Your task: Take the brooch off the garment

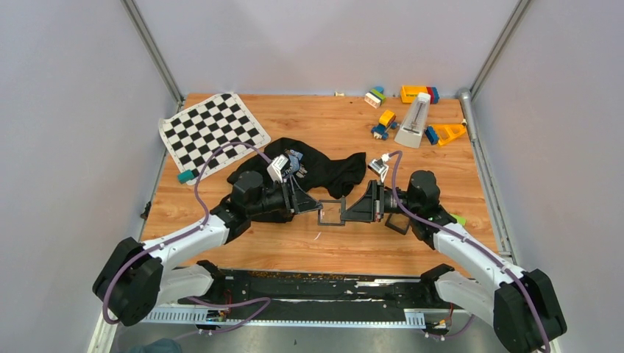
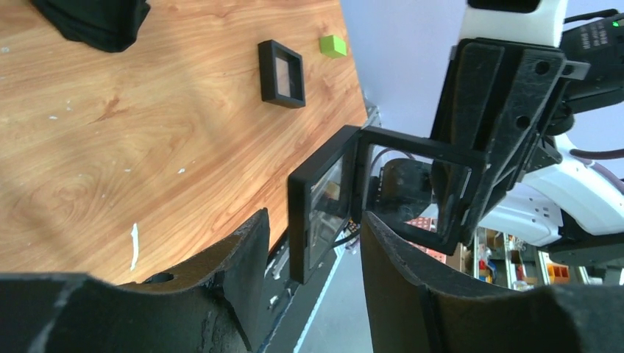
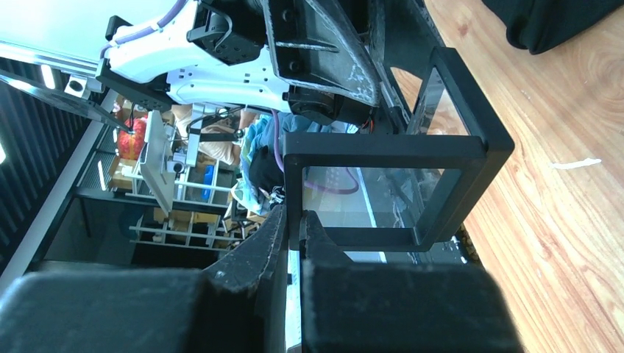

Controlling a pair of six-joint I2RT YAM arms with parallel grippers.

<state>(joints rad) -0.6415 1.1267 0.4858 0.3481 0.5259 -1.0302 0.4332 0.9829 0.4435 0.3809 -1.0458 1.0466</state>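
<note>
The garment (image 1: 324,165) is a crumpled black heap on the table behind both grippers; its edges also show in the wrist views (image 2: 96,22) (image 3: 552,22). No brooch shows in any view. Between the arms, a hinged black square frame (image 1: 332,212) hangs in the air, spread open in two halves. My right gripper (image 3: 294,228) is shut on the edge of one half (image 3: 390,191). My left gripper (image 2: 315,243) is open, and the other half (image 2: 324,213) stands between its fingers with a gap on each side.
A second black frame (image 2: 282,72) lies flat on the wood by the right arm, with a small green block (image 2: 333,46) beyond it. The chequered mat (image 1: 213,131) is at the back left, and toy blocks (image 1: 412,110) are at the back right.
</note>
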